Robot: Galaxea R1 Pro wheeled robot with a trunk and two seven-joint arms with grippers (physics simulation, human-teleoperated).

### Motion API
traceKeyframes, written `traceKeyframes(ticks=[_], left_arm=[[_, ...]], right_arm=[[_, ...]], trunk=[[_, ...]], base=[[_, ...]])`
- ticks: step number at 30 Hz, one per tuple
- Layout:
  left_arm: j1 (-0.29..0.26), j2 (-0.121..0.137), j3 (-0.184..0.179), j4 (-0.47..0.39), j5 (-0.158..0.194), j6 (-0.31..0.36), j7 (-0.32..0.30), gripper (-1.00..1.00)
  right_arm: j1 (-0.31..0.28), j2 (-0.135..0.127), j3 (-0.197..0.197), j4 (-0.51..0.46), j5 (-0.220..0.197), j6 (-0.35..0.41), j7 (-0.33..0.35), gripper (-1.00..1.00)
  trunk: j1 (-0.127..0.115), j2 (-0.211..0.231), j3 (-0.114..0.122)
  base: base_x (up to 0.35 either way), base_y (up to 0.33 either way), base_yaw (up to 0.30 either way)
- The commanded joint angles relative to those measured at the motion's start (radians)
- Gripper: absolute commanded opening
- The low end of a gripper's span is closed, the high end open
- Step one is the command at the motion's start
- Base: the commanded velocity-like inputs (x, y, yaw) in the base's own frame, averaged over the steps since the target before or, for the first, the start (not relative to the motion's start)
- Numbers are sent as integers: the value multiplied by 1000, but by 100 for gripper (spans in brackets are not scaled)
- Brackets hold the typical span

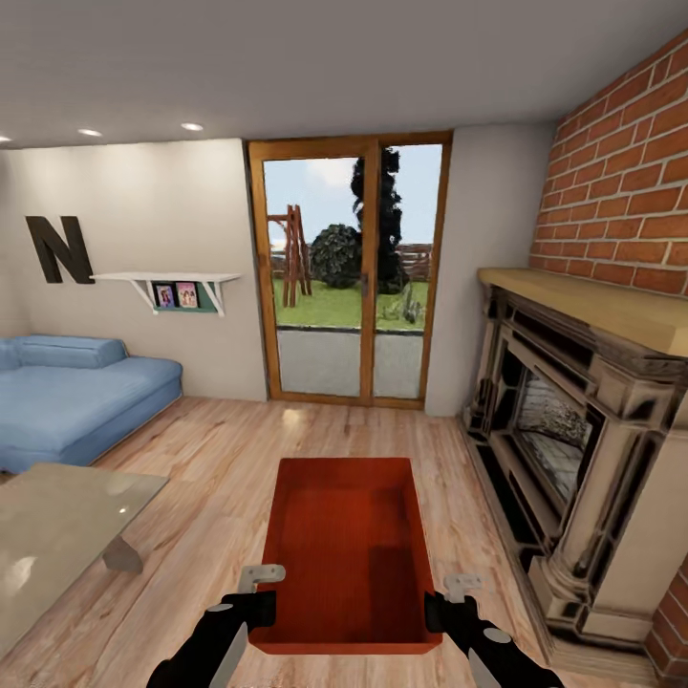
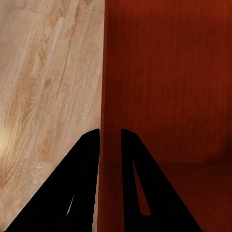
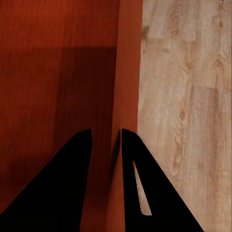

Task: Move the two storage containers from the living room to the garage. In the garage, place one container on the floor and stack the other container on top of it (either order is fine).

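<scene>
One container in hand: an orange-red storage container (image 1: pixel 349 549) shows in the head view between the two arms, open top up, over the light wood floor (image 1: pixel 220 459) of the living room
Left gripper: the left gripper (image 2: pixel 110 137) straddles the bin's left wall near its near corner, one finger inside and one outside; the fingers are narrow, partly open around the thin wall with a clear gap showing
Right gripper: the right gripper (image 3: pixel 106 137) does the same on the right wall, fingers narrow and pinching the edge, plank floor on the outer side
Container position: long axis pointing away from the robot towards the glass door (image 1: pixel 349 272); whether it is lifted clear of the floor or resting on it I cannot tell
Surroundings: blue sofa (image 1: pixel 76 397) at far left, glass table (image 1: pixel 57 545) near left, brick fireplace (image 1: pixel 583 430) close on the right
Step in hand: judged as the carry of the first bin, both walls gripped, garage not yet reached
Second container: no word on it from these views
Next move calls for: keeping both pinches even so the bin stays level, then turning the base away from the door and steering out between table and fireplace; the hearth sits near the bin's right side, so the turn wants room
Risk: thin walls may flex or slip if one arm leads the other
</scene>
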Motion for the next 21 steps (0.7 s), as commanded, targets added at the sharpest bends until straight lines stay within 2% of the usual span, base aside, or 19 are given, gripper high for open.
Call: traceKeyframes(ticks=[1, 21], left_arm=[[-1, 0, 12, 0, -18, 7, 6, -100], [-1, 0, 12, 0, -18, 7, 6, -100]], right_arm=[[0, -5, 28, -2, -8, -3, 7, -100], [0, -5, 28, -2, -8, -3, 7, -100]], trunk=[[0, -1, 0], [0, -1, 0]], base=[[0, 0, 300], [0, 0, 300]])
